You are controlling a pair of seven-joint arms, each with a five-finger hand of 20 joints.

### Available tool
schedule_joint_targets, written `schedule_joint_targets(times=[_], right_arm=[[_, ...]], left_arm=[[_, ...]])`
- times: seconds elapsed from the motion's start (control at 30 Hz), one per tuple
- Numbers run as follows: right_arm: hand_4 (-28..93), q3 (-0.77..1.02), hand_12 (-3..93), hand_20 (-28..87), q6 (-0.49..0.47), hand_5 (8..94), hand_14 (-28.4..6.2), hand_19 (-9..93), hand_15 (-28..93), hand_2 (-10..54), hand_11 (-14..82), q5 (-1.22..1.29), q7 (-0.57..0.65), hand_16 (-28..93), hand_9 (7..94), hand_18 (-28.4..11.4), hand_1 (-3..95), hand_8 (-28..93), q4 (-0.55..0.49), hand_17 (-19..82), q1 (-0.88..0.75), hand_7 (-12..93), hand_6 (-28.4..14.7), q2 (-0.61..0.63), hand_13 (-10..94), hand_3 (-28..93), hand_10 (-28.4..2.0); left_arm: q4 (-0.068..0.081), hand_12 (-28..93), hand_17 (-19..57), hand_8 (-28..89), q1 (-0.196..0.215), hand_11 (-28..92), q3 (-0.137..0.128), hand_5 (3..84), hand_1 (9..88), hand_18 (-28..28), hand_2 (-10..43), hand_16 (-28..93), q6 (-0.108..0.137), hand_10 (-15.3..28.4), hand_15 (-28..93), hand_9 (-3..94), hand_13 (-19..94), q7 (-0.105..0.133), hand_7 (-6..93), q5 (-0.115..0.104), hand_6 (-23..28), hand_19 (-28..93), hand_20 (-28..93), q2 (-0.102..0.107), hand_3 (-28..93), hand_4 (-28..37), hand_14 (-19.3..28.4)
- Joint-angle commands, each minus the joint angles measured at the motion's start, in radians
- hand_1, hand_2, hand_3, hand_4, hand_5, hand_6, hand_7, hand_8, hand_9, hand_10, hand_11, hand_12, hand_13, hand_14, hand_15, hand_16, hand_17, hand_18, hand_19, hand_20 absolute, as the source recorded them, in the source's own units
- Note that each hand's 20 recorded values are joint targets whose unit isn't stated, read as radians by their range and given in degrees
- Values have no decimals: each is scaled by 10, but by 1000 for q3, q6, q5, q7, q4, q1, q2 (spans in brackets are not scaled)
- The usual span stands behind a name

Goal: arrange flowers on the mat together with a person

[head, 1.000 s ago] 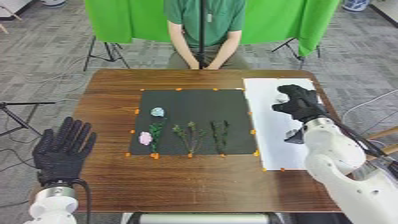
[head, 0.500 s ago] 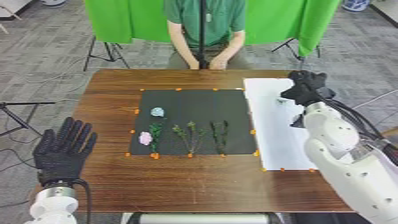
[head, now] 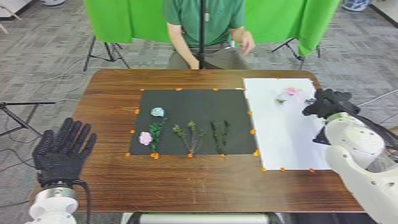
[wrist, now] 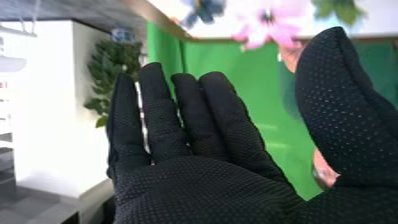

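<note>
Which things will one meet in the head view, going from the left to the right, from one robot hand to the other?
Left hand, pink flower on the dark mat, branching green sprig, dark green stems, other pink flower on the white sheet, right hand.

Grey carpet (head: 53, 65) is seen around the brown table (head: 178, 192); a green curtain (head: 275, 20) is hung beyond the far edge, black tripod legs (head: 110, 48) seen below it at both sides. Another black stand (head: 27, 104) is seen to the left. In the right wrist view, a leafy plant (wrist: 114, 75) is set beside a white panel (wrist: 53, 75)
</note>
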Motion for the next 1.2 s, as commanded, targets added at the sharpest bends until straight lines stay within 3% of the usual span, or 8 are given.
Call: schedule_joint_targets(times=[0.03, 0.17, 0.2, 0.3, 0.57, 0.7, 0.93, 1.2], right_arm=[[-282, 5, 118, 104, -120, 450, -169, 488, 178, -95, 91, -5, 45, 188, 403, -204, 348, -103, 22, 81, 10, 91, -115, 0, 347, 802, -176], [-283, 11, 120, 103, -147, 465, -179, 485, 175, -95, 86, 12, 77, 190, 408, -205, 342, -102, 27, 75, 5, 81, -132, -3, 339, 801, -202], [-283, 7, 120, 104, -156, 468, -181, 485, 176, -95, 86, 15, 86, 191, 410, -205, 341, -101, 28, 75, 7, 79, -135, -3, 339, 802, -204], [-282, 10, 127, 105, -199, 491, -181, 487, 186, -95, 97, 34, 96, 192, 441, -207, 355, -98, 35, 75, 8, 79, -133, -4, 354, 799, -202], [-281, 4, 141, 98, -236, 543, -143, 471, 206, -78, 143, 39, 94, 185, 574, -201, 463, -130, 66, 86, -2, 170, -27, -15, 449, 797, -117], [-282, -11, 164, 102, -183, 610, -115, 443, 219, -74, 165, 22, 90, 203, 656, -191, 521, -97, 77, 104, -12, 229, 2, -13, 522, 752, -108], [-283, -24, 332, 125, -84, 693, -81, 401, 207, -66, 60, -23, 68, 279, 798, -176, 595, -50, 68, 140, -44, 338, 21, -3, 595, 674, -79], [-283, -29, 354, 129, 88, 705, -72, 385, 185, -66, 63, -107, -16, 318, 815, -172, 614, -45, -86, 153, -93, 353, 25, 44, 605, 656, -76]], left_arm=[[8, 77, -68, -106, 8, 217, 5, 509, 285, 159, 125, -74, 6, 136, 316, 445, 332, -9, 158, -2, 87, 397, 111, -5, 766, -283, 153], [9, 78, -68, -106, 8, 218, 5, 509, 285, 159, 125, -75, 7, 135, 316, 445, 331, -16, 157, 0, 87, 397, 111, -7, 767, -283, 153], [10, 78, -68, -106, 10, 218, 14, 509, 285, 159, 125, -75, 6, 135, 316, 445, 331, 5, 158, -17, 87, 397, 111, 13, 767, -283, 153], [13, 77, -68, -105, 4, 218, 16, 509, 285, 159, 126, -74, 9, 135, 316, 445, 332, 2, 159, -17, 87, 398, 111, 15, 766, -283, 154], [13, 77, -68, -106, 2, 217, 17, 509, 286, 159, 127, -75, 6, 136, 315, 446, 331, 0, 158, -16, 87, 398, 111, 19, 765, -283, 153], [14, 77, -68, -106, -2, 218, 10, 510, 286, 159, 128, -75, 8, 136, 316, 446, 332, -21, 159, 1, 87, 398, 111, -2, 764, -283, 153], [15, 77, -68, -106, -2, 218, 15, 510, 285, 159, 129, -75, 7, 136, 315, 445, 332, -14, 159, -8, 87, 398, 111, 8, 764, -283, 153], [6, 77, -68, -106, 16, 219, 6, 510, 285, 159, 130, -74, 9, 135, 315, 447, 331, -11, 159, -9, 86, 398, 111, 4, 764, -283, 153]])
